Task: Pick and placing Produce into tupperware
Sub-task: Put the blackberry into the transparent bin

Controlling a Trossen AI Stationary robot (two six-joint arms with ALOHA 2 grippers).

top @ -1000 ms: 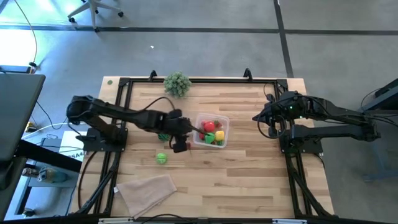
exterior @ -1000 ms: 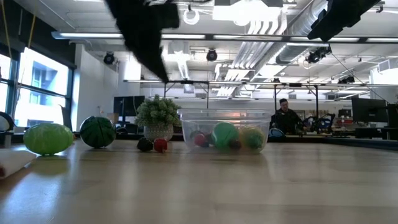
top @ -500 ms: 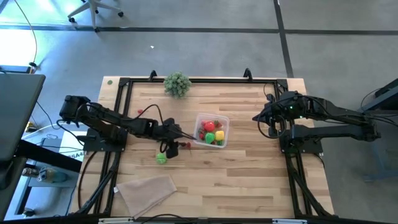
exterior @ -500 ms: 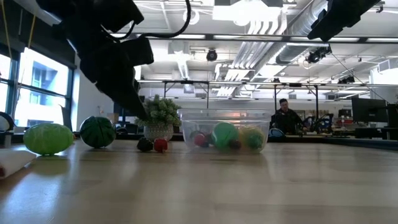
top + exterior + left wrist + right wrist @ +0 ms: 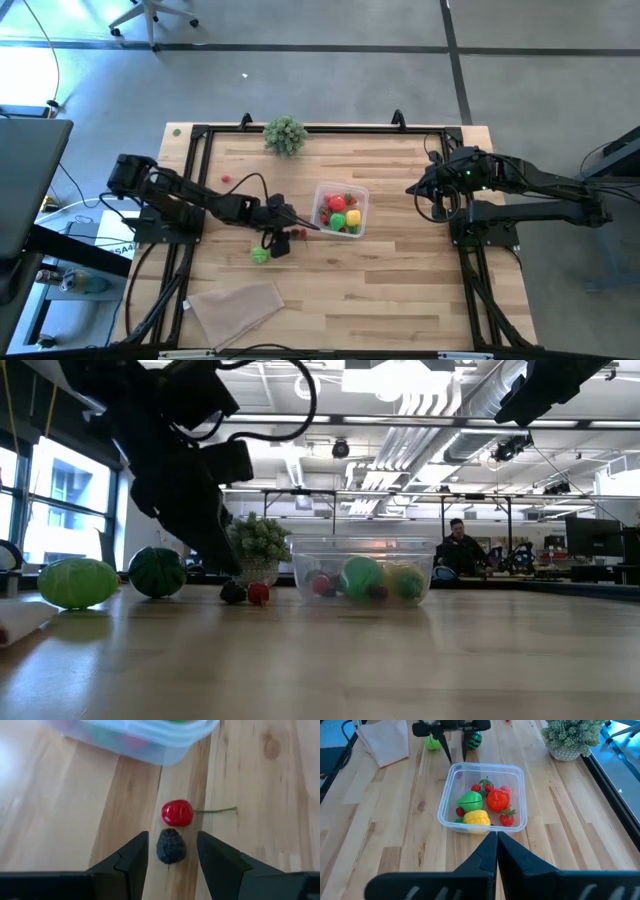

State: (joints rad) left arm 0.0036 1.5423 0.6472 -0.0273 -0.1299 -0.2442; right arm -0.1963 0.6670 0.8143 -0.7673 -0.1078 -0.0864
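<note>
Here the left gripper (image 5: 171, 851) hangs with fingers parted around a dark berry (image 5: 171, 845), beside a red cherry (image 5: 177, 813); whether they touch it is unclear. The container (image 5: 482, 797) is half cropped. The right gripper (image 5: 496, 841) is closed, well apart.

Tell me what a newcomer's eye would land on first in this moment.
Probably the left gripper, low over the table with its fingers open on either side of a dark berry, a red cherry just beyond it. Next comes the clear tupperware at the table's middle, already holding red, green and yellow produce. The right gripper waits shut on the tupperware's far side.
</note>
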